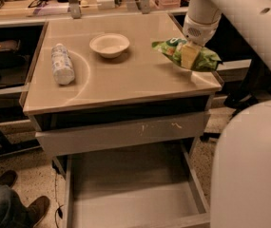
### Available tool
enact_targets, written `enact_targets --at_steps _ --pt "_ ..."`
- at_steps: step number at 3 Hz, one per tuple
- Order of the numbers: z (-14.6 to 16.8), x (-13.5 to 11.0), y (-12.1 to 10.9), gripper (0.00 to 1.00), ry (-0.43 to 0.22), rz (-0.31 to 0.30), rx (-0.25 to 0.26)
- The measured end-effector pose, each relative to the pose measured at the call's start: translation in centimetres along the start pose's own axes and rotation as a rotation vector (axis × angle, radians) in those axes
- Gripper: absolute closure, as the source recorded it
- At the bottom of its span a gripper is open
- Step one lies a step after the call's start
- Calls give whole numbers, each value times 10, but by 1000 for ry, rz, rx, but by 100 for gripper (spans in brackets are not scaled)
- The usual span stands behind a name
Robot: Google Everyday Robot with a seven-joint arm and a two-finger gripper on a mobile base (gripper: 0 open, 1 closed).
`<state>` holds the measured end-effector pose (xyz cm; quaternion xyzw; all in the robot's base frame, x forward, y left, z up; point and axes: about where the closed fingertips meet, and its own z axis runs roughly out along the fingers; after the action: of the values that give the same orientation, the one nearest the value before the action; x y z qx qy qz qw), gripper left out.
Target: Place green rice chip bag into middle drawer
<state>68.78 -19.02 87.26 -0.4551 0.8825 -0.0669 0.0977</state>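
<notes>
Our gripper (190,56) clenches the green rice chip bag (207,59) at two o'clock; crinkly film may slip, dropping it short of the middle drawer (130,198) at six o'clock.

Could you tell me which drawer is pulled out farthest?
The middle drawer, below the scratched one; the gripper holds the green rice chip bag above the tabletop.
</notes>
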Motion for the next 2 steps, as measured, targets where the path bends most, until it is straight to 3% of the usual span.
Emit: enact_targets --at_steps 2 --pt "5 -5 -7 100 8 -7 23"
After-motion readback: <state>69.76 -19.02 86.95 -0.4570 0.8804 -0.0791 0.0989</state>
